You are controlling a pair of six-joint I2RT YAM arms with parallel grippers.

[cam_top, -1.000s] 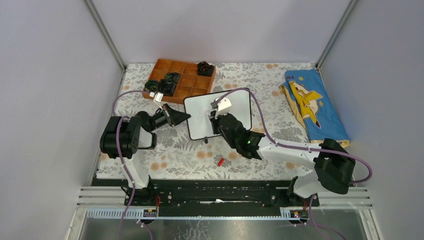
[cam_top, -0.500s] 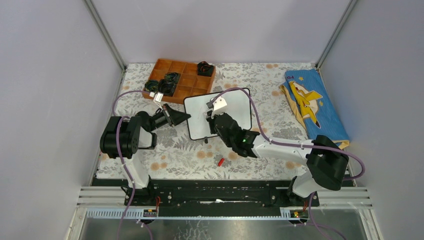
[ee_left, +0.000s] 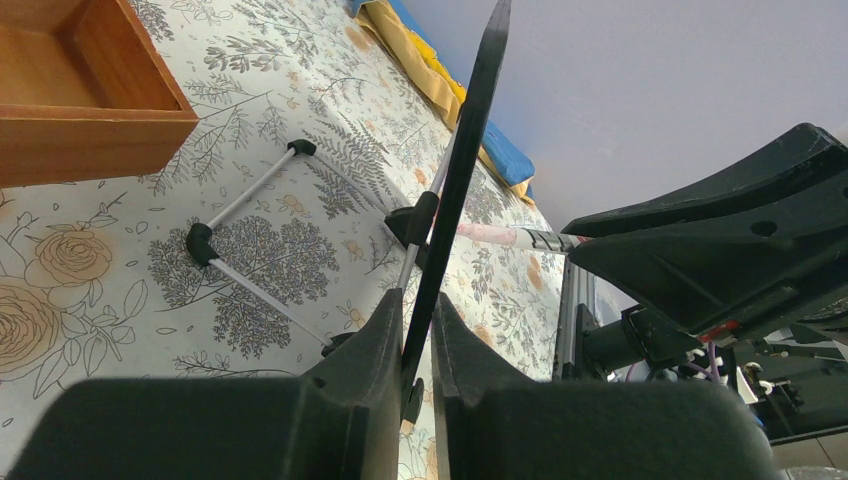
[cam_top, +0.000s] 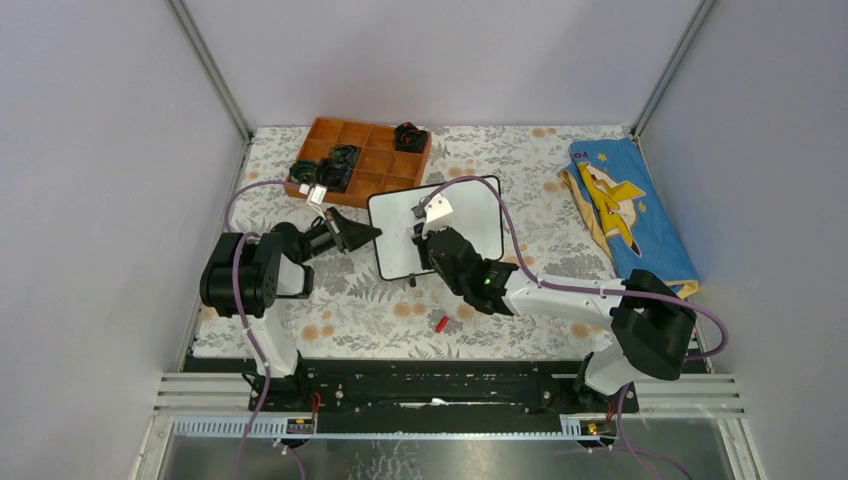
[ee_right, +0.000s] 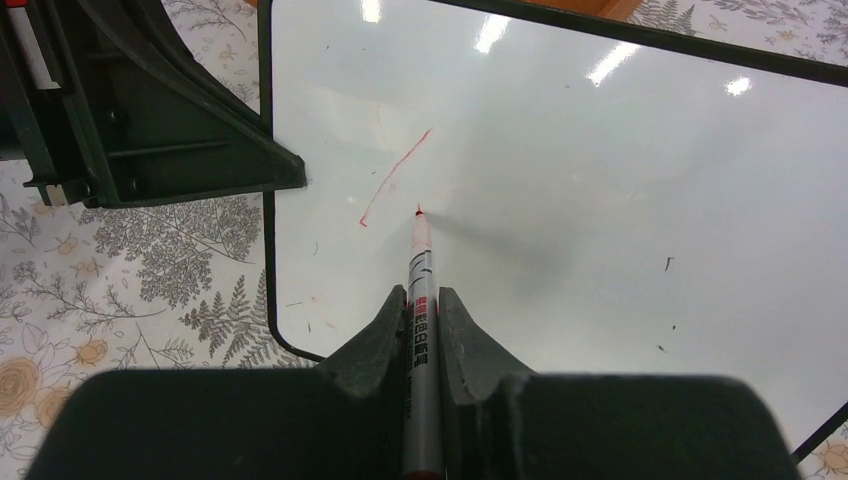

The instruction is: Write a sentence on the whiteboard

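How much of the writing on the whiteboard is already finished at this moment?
Only a start. Set up: the left gripper is shut on the edge of the whiteboard, steadying it. In hand: the right gripper grips a red marker whose tip seems to touch the board beside one slanted red stroke, the only clear writing. Left: practically the whole sentence; no readable letter shows yet.

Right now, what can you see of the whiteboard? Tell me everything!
The whiteboard is small, shiny and white, with a thin black frame and rounded corners, propped tilted on the flowery cloth. The left gripper pinches its left edge. The marker in the right gripper touches its face beside one thin red stroke.
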